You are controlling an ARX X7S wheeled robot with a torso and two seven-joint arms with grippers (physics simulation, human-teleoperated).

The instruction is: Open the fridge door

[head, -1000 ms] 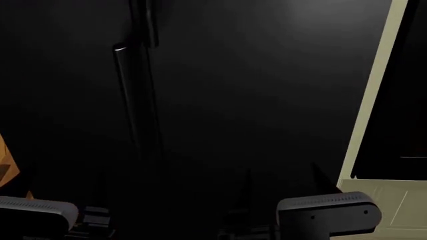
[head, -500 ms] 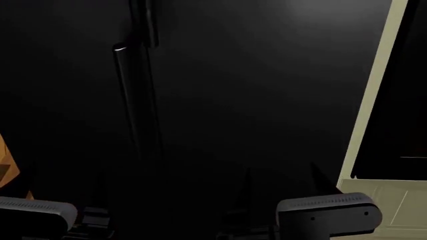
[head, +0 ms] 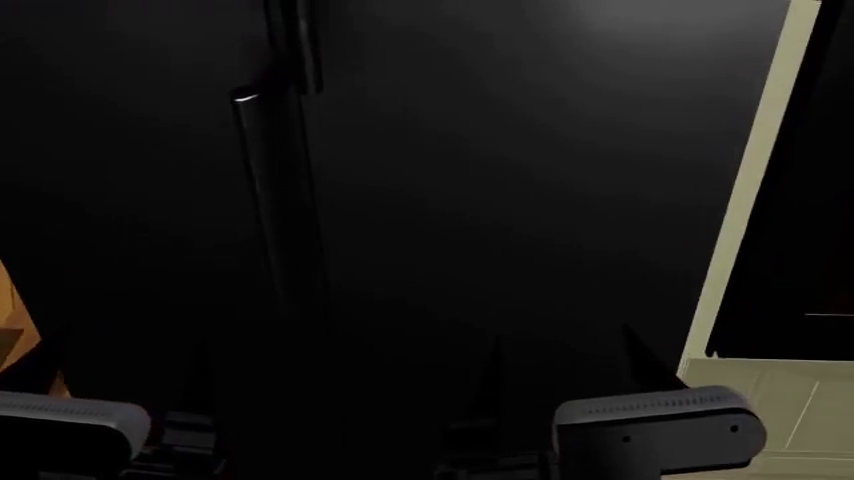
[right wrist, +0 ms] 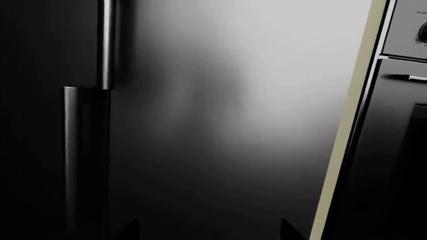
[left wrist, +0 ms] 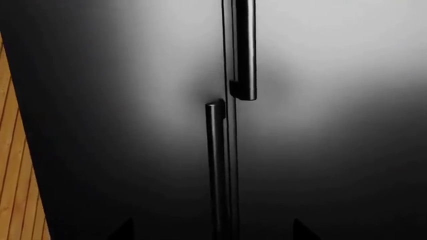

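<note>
The fridge door point(head: 534, 200) is the wide matte-black panel filling the head view, and it is closed flush. A thin seam separates it from the narrower black door point(head: 120, 200) on its left. An upper bar handle point(left wrist: 245, 50) hangs just right of the seam. A lower bar handle point(left wrist: 215, 170) runs down just left of it. My left gripper point(left wrist: 212, 232) is open, with the lower bar in line between its fingertips but farther off. My right gripper point(right wrist: 210, 232) is open in front of the bare fridge door point(right wrist: 227, 100), right of the bars, touching nothing.
A cream cabinet strip point(head: 747, 200) borders the fridge door on the right, with a dark oven front point(right wrist: 400, 150) beyond it and a cream panelled front point(head: 787, 410) below. An orange wood-slat panel point(left wrist: 13, 175) stands left of the narrower door.
The head view has shifted very slightly, so the handles and the cream strip sit a few pixels further right. Both doors remain closed and both grippers remain open.
</note>
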